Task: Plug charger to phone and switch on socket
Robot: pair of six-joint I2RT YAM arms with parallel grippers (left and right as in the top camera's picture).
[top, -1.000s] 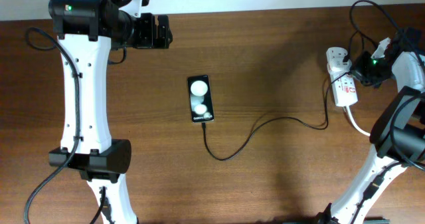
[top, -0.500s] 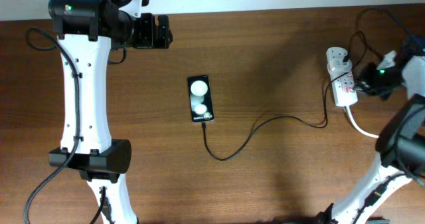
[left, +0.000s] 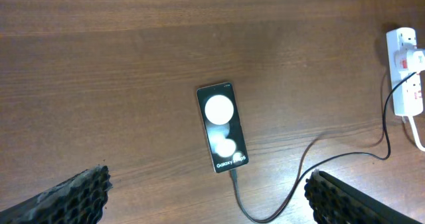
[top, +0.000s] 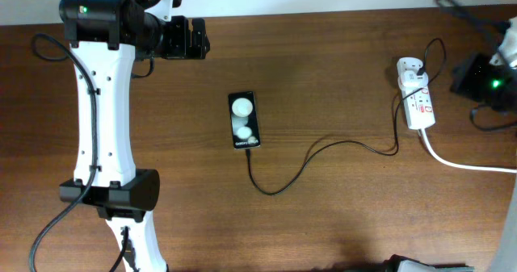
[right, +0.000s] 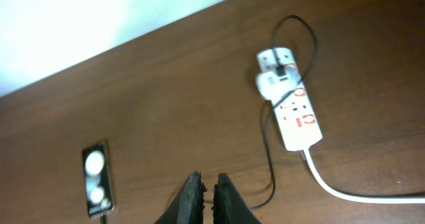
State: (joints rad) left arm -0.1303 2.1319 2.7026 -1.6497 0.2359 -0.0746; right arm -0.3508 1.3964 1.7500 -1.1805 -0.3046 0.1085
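The black phone point(top: 244, 120) lies flat at the table's middle, its screen reflecting two white spots. The thin black charger cable point(top: 279, 187) meets the phone's near end with its plug tip point(left: 232, 176), loops right and ends in the white adapter point(top: 412, 70), which sits in the white socket strip point(top: 420, 106). The strip's red switch marks show in the right wrist view point(right: 300, 114). My left gripper point(left: 206, 181) is open and empty, high above the phone point(left: 222, 127). My right gripper point(right: 206, 187) is shut and empty, raised to the right of the strip point(top: 464, 77).
The strip's thick white cord point(top: 464, 164) runs off the right edge. The left arm point(top: 101, 102) stands along the left side. A pale wall point(right: 99, 18) borders the table's far edge. Bare brown wood lies between phone and strip.
My right gripper has drawn back from the socket strip, to the right and upward, leaving the strip uncovered. The left arm, phone and cable have not moved.
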